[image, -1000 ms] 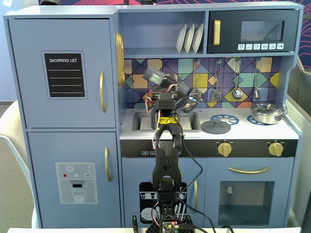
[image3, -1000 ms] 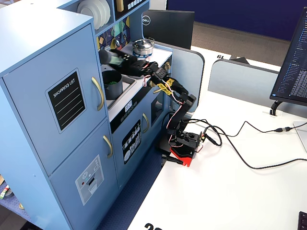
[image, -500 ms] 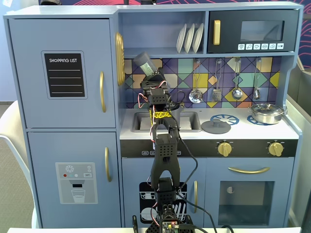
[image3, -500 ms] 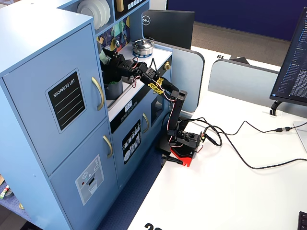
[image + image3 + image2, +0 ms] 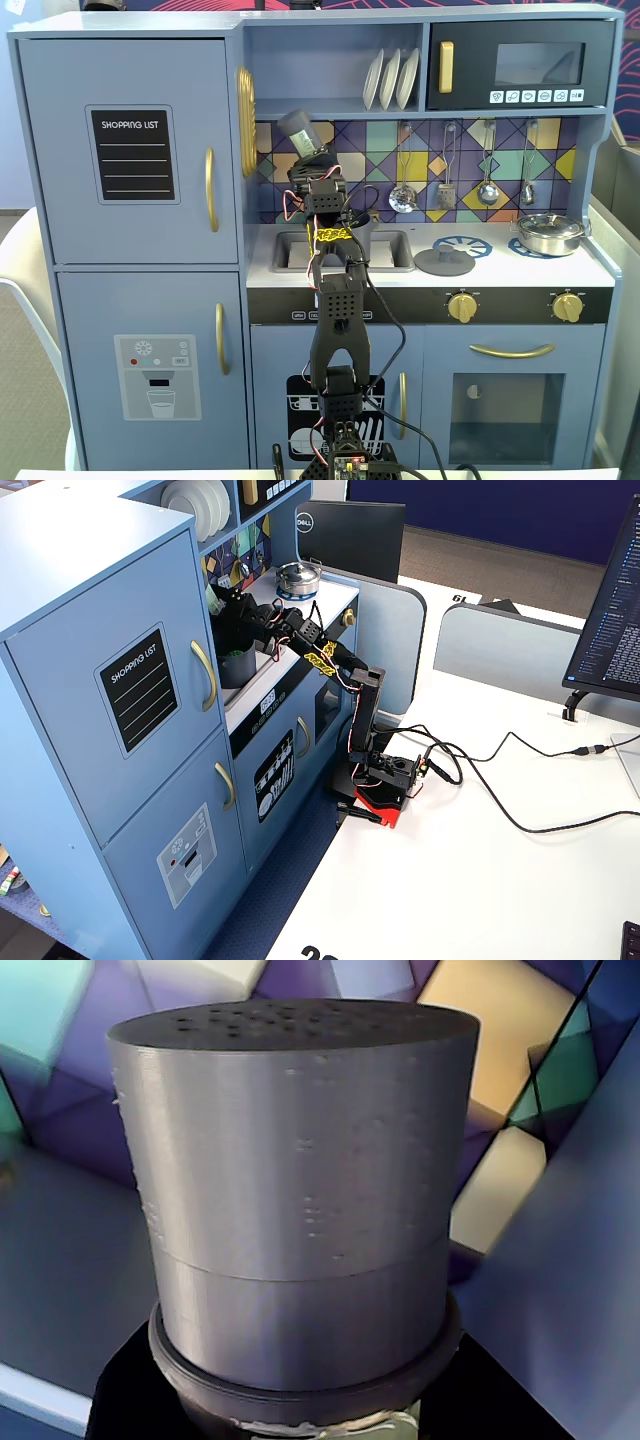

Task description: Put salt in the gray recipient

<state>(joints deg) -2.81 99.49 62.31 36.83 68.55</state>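
My gripper is shut on the salt shaker and holds it raised above the sink, tilted, with its top toward the upper left before the tiled backsplash. In the wrist view the shaker's gray top with its small holes fills the frame, and my black fingers clamp its base. The gray pot stands in the sink below and right of the shaker, mostly hidden by my arm. In the side fixed view the pot sits under the gripper.
A flat gray lid with a knob lies on the counter right of the sink. A shiny steel pan stands at the far right. Utensils hang on the backsplash. Plates stand on the shelf above.
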